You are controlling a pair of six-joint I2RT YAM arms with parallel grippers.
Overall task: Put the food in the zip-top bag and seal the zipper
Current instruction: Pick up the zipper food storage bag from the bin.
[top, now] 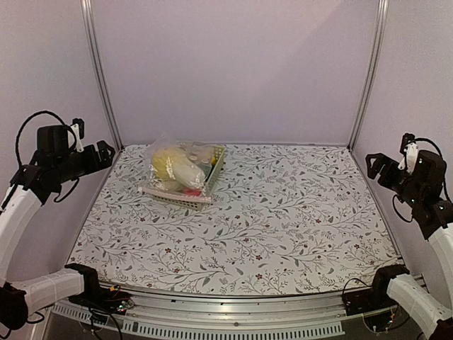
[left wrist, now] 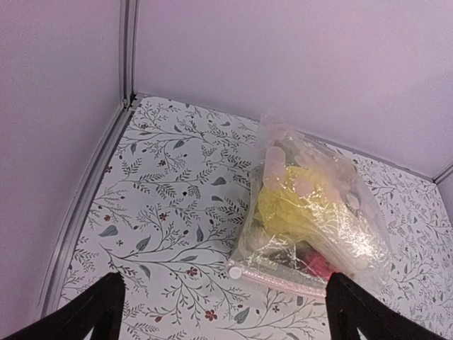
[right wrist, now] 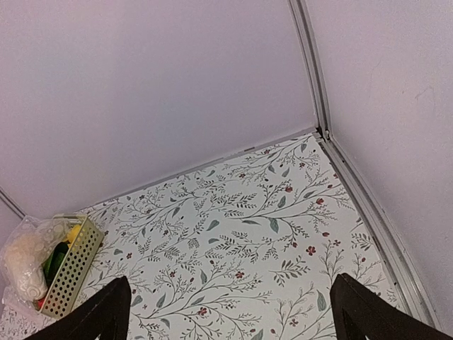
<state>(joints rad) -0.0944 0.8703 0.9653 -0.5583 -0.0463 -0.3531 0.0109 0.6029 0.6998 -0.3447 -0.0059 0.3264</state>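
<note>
Top external view: the zip-top bag [top: 177, 168] lies at the far left of the table [top: 283, 227], partly over a pale green basket [top: 216, 170].
Left wrist view: a yellow-white cabbage [left wrist: 290, 205] and a red piece [left wrist: 320, 265] show through the clear plastic.
Zipper [left wrist: 279, 280]: it runs along the near edge of the bag, with the white slider [left wrist: 234, 271] at its left end. It is too small to tell if it is zipped all the way.
Left gripper [top: 105, 152]: spread wide, holding nothing, up high and well apart from the bag.
Right gripper [top: 375, 164]: spread wide too, holding nothing, far from the bag.
Right wrist view: a dark green vegetable [right wrist: 56, 261] and a small yellow fruit [right wrist: 73, 232] sit by the basket wall. It is hard to say if they are in the bag.
What could go wrong: if the mouth has a gap, food may roll out when the bag is lifted. The plastic looks slippery and crinkly, so a pinch on the slider could slip off or drag the whole bag along.
</note>
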